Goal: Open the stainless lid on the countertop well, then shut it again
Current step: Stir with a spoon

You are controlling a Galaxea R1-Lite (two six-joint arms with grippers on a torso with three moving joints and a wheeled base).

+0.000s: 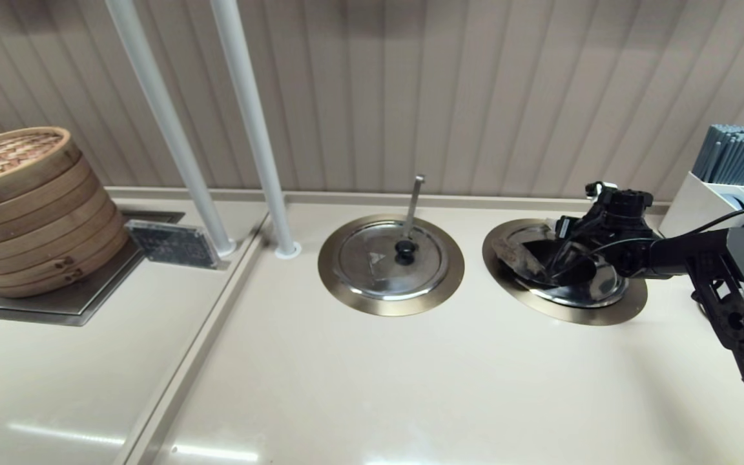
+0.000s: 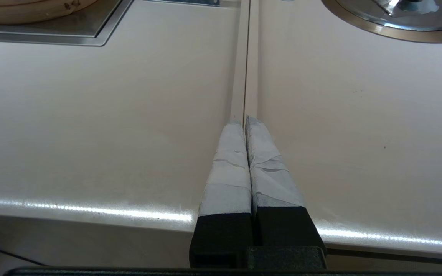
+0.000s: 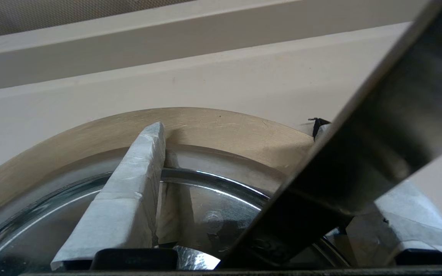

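The stainless lid (image 1: 595, 284) lies in the right-hand countertop well, inside its wide brass ring (image 1: 604, 311). My right gripper (image 1: 559, 258) hangs low over the lid's far right part and hides its black knob. In the right wrist view the gripper (image 3: 240, 130) is open, with its taped fingers (image 3: 129, 199) wide apart above the shiny lid (image 3: 205, 207) and the brass ring (image 3: 90, 134). The slanted steel ladle handle (image 3: 359, 161) crosses between the fingers. My left gripper (image 2: 245, 120) is shut and empty, parked over the counter seam near the front edge.
A twin lid (image 1: 378, 261) with a black knob and a nearly upright ladle handle (image 1: 414, 200) sits in the left ring. Bamboo steamers (image 1: 23, 206) stand far left, two white poles (image 1: 256, 129) at the back, and a white chopstick box (image 1: 714, 194) at far right.
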